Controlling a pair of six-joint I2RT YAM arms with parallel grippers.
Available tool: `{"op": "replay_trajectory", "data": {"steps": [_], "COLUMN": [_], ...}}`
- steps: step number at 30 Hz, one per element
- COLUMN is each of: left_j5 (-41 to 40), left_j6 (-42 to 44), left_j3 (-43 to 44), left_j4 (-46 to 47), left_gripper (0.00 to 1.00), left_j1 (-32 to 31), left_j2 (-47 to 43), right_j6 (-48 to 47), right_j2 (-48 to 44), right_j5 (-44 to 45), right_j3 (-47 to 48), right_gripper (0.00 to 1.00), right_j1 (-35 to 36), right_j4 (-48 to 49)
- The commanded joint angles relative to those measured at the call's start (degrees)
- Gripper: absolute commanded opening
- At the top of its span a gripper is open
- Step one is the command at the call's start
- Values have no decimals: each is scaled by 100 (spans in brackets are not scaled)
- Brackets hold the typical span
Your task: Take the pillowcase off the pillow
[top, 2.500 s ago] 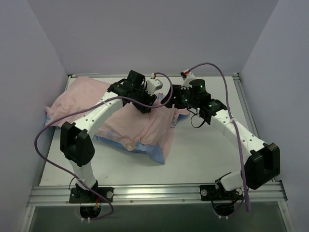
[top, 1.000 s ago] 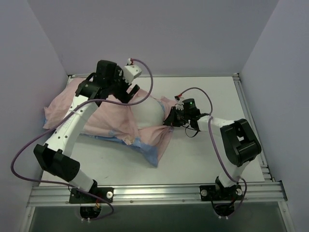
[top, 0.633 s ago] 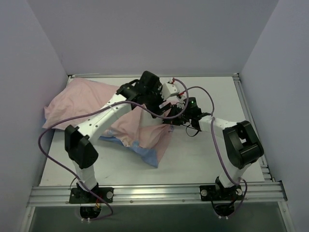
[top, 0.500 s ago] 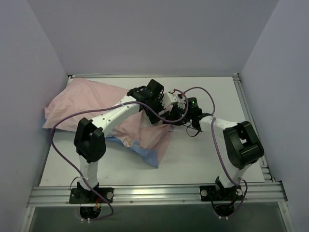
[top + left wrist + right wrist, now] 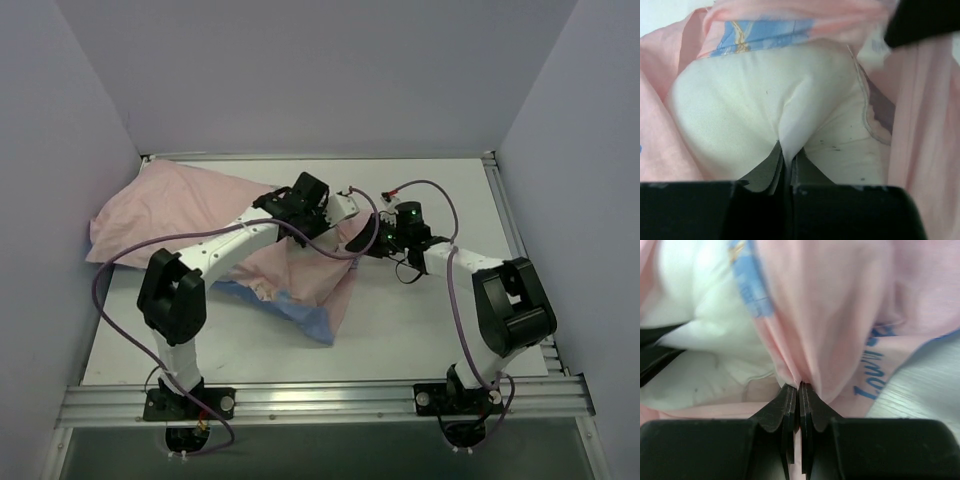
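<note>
Pink pillowcase (image 5: 830, 315), its blue lettering (image 5: 872, 375) partly readable, pinched by right tool (image 5: 799, 387); left tool (image 5: 785, 155) grips white pillow (image 5: 740, 100).

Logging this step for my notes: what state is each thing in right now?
pillowcase: pink side out, covering most of the pillow, edge pinched.
pillow: one end exposed, a fold pinched.
left pincer: shut on the pillow.
right pincer: shut on the pillowcase.

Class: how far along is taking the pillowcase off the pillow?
Done: pillowcase mouth open, a pillow corner bared. In hand: left gripper pinches the pillow, right gripper the pillowcase's pink edge. Left: pulling them apart; the pillow is mostly inside.
</note>
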Motion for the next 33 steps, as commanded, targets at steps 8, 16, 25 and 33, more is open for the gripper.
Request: {"op": "replay_trajectory", "data": {"steps": [8, 16, 25, 33], "left_j5": [374, 893, 235, 322], "left_j6": [1169, 1142, 431, -272], "left_j3": [-2272, -2309, -2326, -1834], "left_j4": [-825, -1116, -213, -238], "left_gripper": [2, 2, 2, 2], "left_j1": [-193, -413, -414, 34], "left_j2": [-2032, -2200, -2112, -2173], "right_j6": [-223, 243, -798, -2444], "right_j2": [515, 1561, 1510, 1667], "right_j5": [485, 836, 47, -904], "right_j3": [791, 2057, 3499, 4298], "right_gripper": [0, 0, 53, 64], "right_j1": [-988, -962, -346, -102], "right_j4": [-327, -28, -852, -2624]}}
